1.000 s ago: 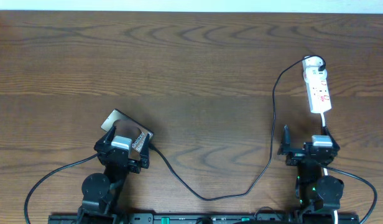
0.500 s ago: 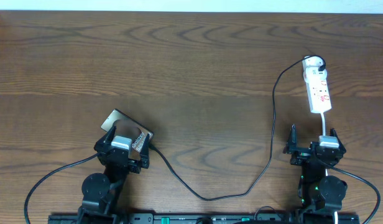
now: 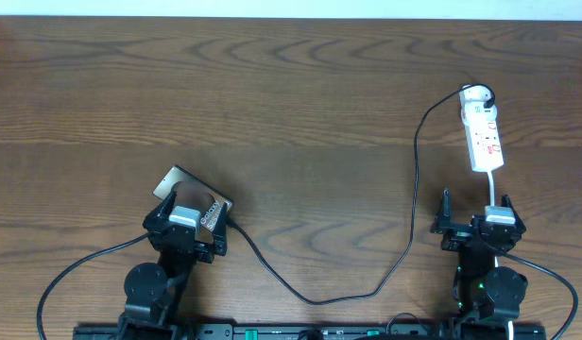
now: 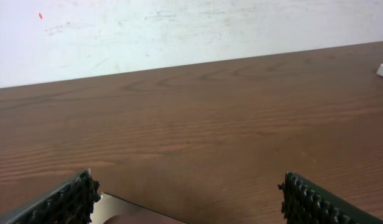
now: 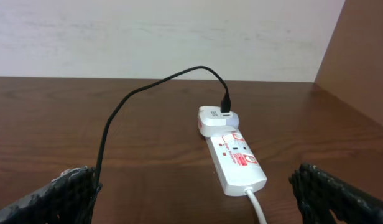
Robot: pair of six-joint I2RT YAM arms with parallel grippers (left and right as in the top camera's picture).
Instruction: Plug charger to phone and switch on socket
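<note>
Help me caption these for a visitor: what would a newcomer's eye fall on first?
The white power strip at the far right of the wooden table stands out against the dark wood, with a plug in its far end. From there the black charger cable sweeps in a long loop across to the phone, which lies at an angle near the left.

Slack charger (image 3: pixel 416 161) between phone (image 3: pixel 182 184) and socket (image 3: pixel 483 132)
</note>
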